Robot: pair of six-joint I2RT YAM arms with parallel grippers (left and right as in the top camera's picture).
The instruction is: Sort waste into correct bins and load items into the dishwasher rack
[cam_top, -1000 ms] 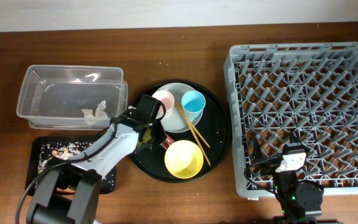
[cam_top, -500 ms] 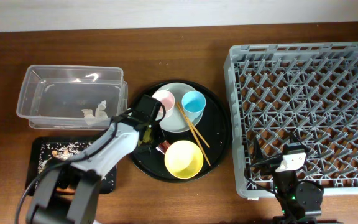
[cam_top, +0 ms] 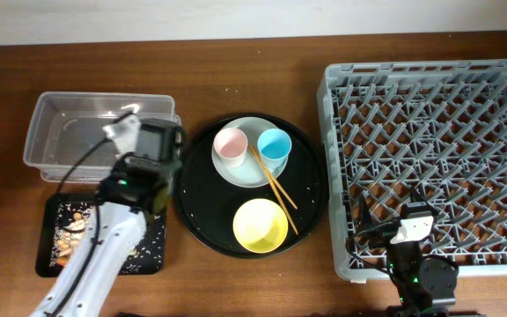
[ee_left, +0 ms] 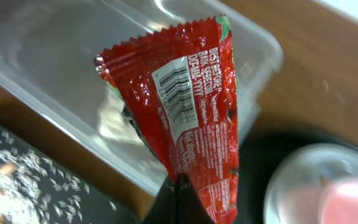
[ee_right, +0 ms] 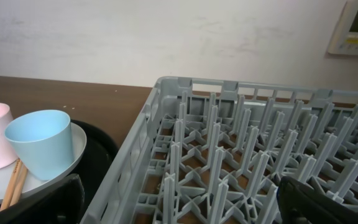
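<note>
My left gripper (ee_left: 179, 200) is shut on the red snack wrapper (ee_left: 185, 106) and holds it over the right end of the clear tub (ee_left: 55, 74). From overhead the left gripper (cam_top: 158, 143) sits at the clear tub's (cam_top: 69, 132) right end; the wrapper and paper ball are hidden there. Food scraps (cam_top: 76, 222) lie in the small black tray (cam_top: 55, 260). The pink cup (cam_top: 231, 145), blue cup (cam_top: 273, 145) and chopsticks (cam_top: 275, 189) rest on the plate (cam_top: 249, 174); the yellow bowl (cam_top: 260, 224) is nearby. My right gripper (ee_right: 179, 208) is open over the rack's (cam_top: 429, 150) front-left corner.
The plate, cups, chopsticks and bowl all sit on a large round black tray (cam_top: 311, 189) between the tub and the rack. The right wrist view shows the rack's (ee_right: 260, 143) pegs, with the blue cup (ee_right: 39, 140) to its left.
My left gripper has lifted the red wrapper off the round tray and carried it left and back to the clear tub. The right arm has not moved.
</note>
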